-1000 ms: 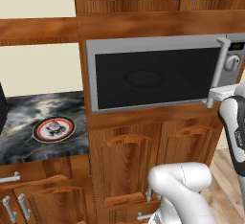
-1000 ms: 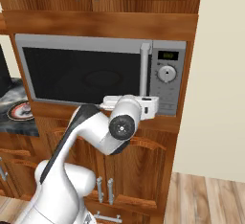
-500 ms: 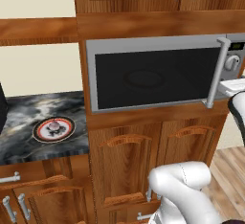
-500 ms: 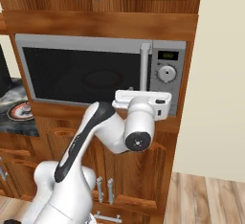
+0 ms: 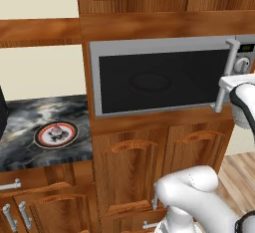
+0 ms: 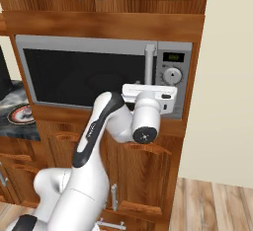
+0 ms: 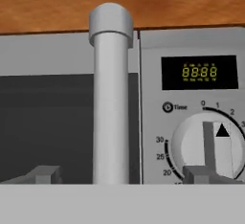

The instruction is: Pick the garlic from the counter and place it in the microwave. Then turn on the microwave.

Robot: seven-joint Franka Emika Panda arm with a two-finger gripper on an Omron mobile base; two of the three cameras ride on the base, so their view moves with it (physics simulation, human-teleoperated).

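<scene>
Swinging up and right since a second ago, the gripper (image 7: 119, 175) now sits wide open around the microwave (image 5: 159, 77) handle (image 7: 111, 98), presumably to pull the door open.

One microwave (image 5: 159, 80), one plate (image 5: 56, 134), one garlic (image 5: 56, 130), one counter (image 5: 30, 150)

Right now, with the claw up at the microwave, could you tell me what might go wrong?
The open claw straddles the handle, yet one fingertip sits by the knob: closing off-centre might nudge it. The microwave door is shut and the garlic lies on its plate, so starting now would heat nothing.
</scene>
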